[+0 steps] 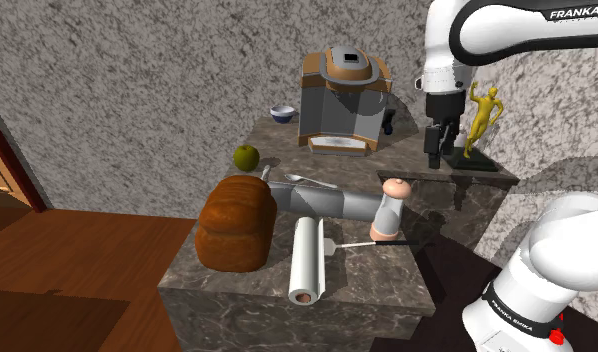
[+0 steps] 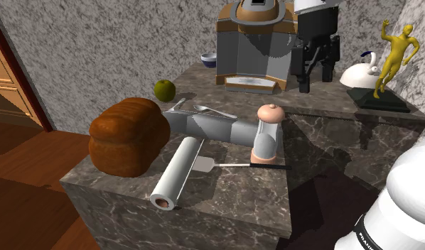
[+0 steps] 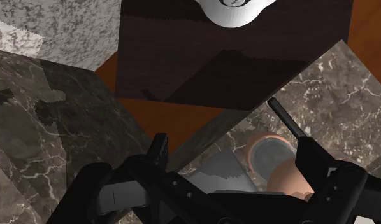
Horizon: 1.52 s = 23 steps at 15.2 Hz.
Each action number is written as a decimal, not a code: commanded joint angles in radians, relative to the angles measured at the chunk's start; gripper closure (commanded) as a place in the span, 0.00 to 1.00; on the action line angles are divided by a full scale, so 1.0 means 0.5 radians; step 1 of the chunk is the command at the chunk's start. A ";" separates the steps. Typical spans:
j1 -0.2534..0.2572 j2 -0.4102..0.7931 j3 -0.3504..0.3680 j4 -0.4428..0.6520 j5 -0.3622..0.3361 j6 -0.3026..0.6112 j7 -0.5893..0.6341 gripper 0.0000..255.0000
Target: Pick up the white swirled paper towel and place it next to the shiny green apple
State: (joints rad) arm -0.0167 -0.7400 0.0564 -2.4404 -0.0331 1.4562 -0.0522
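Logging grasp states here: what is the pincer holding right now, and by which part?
Nothing. The pincer hangs open in the air, fingers apart, far from the paper towel roll.

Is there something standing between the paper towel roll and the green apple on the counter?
Yes. The grey cylinder lies across the counter between the paper towel roll and the apple, and the bread loaf stands close beside that line. Lifting over them seems safest.
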 commanded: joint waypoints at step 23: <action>0.030 0.130 1.150 -0.632 1.293 1.850 1.775 0.00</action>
State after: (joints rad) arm 0.0047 -0.6938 0.5990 -2.7543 0.5923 2.3256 0.7947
